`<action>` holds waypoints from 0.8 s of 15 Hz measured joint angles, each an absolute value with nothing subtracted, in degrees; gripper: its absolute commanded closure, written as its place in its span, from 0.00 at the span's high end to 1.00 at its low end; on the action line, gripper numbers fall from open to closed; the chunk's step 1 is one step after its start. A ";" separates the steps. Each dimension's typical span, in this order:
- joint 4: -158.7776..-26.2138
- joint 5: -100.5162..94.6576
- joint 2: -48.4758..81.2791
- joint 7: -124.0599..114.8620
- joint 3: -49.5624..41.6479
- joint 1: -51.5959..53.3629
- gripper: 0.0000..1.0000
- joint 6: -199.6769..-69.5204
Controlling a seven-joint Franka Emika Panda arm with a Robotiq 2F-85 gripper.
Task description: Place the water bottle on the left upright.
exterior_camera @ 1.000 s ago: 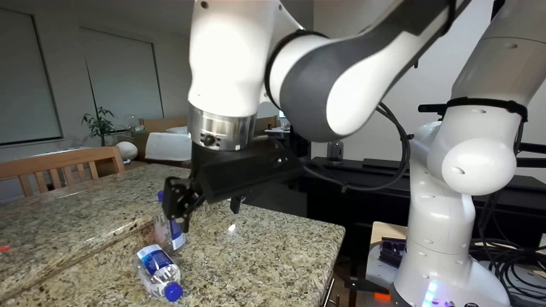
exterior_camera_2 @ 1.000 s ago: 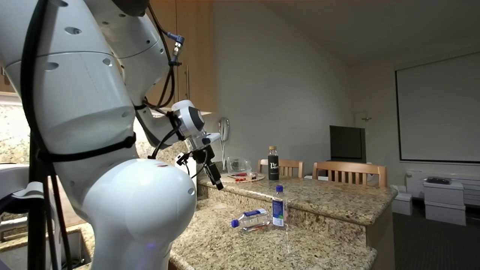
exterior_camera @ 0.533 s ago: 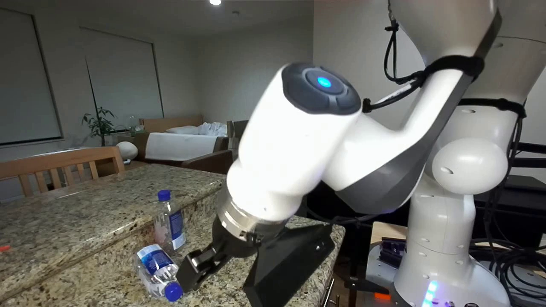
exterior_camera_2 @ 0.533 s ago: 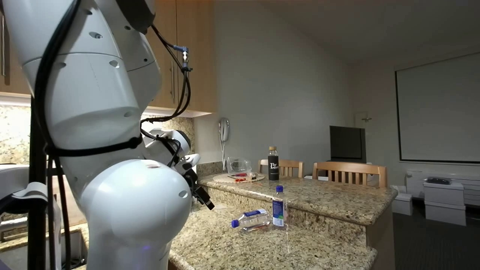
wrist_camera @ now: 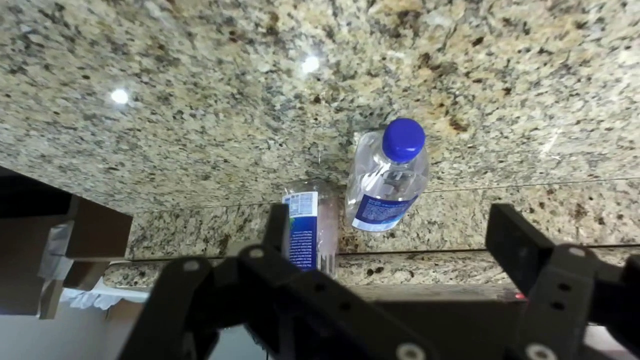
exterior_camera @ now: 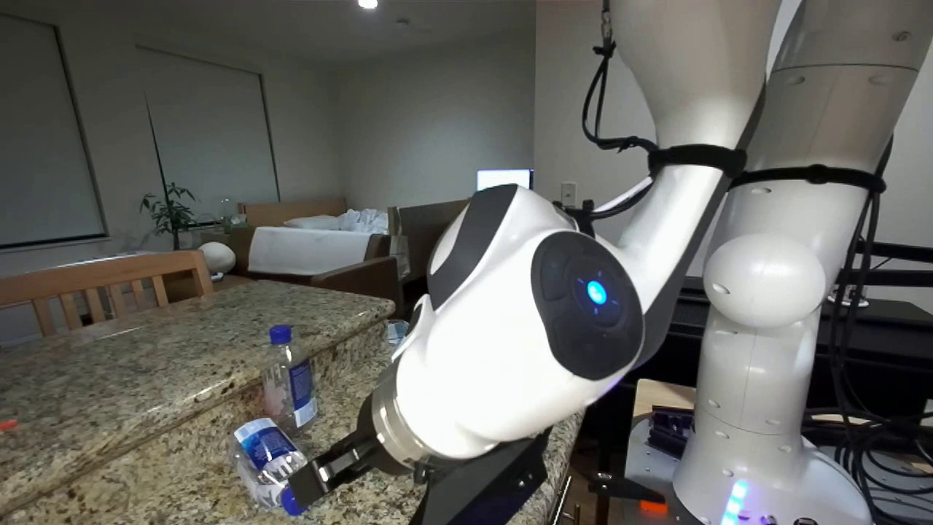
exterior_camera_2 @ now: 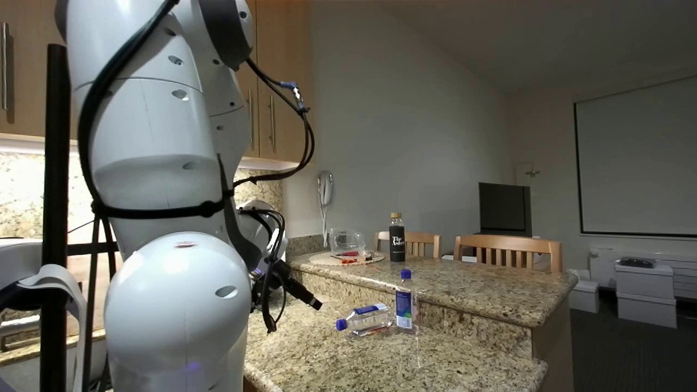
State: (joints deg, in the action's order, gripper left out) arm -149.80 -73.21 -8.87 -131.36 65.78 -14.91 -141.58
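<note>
Water bottle (wrist_camera: 385, 180) is on its side on the granite surface (wrist_camera: 175, 125), label mostly blue with white. Blue cap (exterior_camera: 293, 503) points away from the raised ledge (exterior_camera_2: 479, 288); base end is toward it. Second bottle (exterior_camera_2: 404, 305) stands upright just beside that base, close to the ledge face. Can't tell if the two touch.

My fingers (wrist_camera: 520, 245) are spread wide, holding nothing. Wrist view: the water bottle shows in the gap between them, and one finger hides part of the second bottle. In an exterior view a fingertip covers part of the cap, contact not readable from that angle; in an exterior view bare surface shows between what's visible of me and the cap. My arm (exterior_camera: 496, 364) hangs over the surface.

Up on the ledge: dark bottle (exterior_camera_2: 397, 245) with white lettering, upright; near it a round mat (exterior_camera_2: 322, 259) carrying a clear container (exterior_camera_2: 347, 238). Wooden chairs (exterior_camera_2: 506, 242) behind.
</note>
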 measured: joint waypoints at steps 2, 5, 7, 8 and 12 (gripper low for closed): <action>-148.85 -76.46 -5.45 -134.02 65.02 -14.52 1.00 -140.10; -148.81 -76.46 -4.68 -133.97 59.05 -8.67 1.00 -139.66; -148.81 -76.46 -4.68 -133.97 58.81 -8.02 1.00 -139.61; -148.81 -76.46 -4.68 -133.97 58.80 -8.01 1.00 -139.60; -149.14 -77.00 -3.75 -133.89 48.08 0.32 1.00 -139.87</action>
